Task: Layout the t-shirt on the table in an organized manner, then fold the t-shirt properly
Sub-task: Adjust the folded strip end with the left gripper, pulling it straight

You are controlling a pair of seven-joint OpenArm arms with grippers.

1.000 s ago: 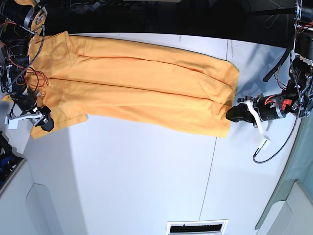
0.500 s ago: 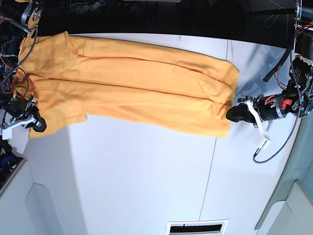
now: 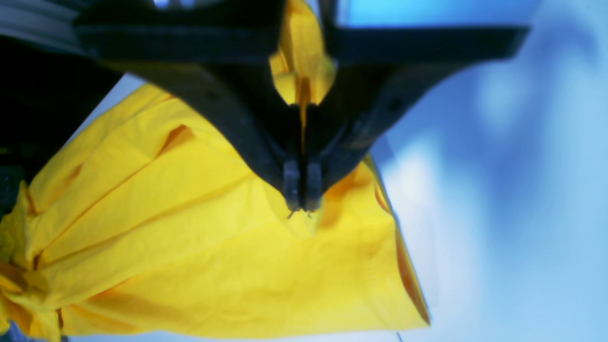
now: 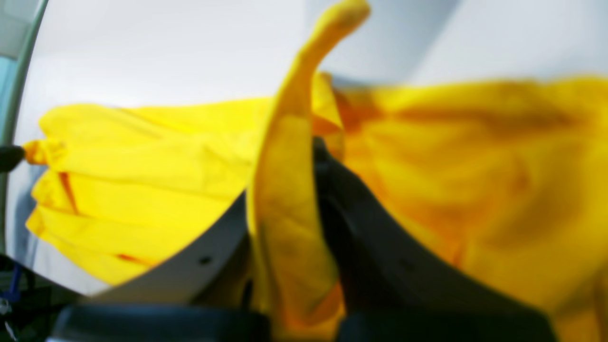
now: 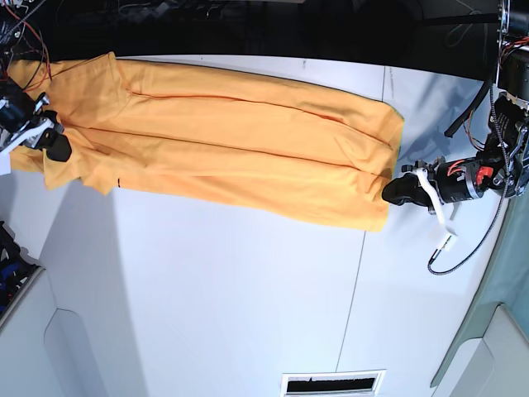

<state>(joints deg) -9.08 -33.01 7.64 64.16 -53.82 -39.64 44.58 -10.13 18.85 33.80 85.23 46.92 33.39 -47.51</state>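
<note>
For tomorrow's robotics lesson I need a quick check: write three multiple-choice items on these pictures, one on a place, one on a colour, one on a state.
1. Where does the t-shirt lie on the table?
A. far half
B. near edge
C. on the floor

2. What colour is the t-shirt?
A. blue
B. orange-yellow
C. green

3. How do the left gripper's jaws stand?
A. wide open
B. shut on the t-shirt
C. shut on nothing

Answers:
1. A, it stretches along the table's far side in the base view.
2. B, every view shows it.
3. B, fabric sits pinched between them in the left wrist view.

T-shirt (image 5: 240,141) across table (image 5: 248,306), lengthwise between claws
</note>
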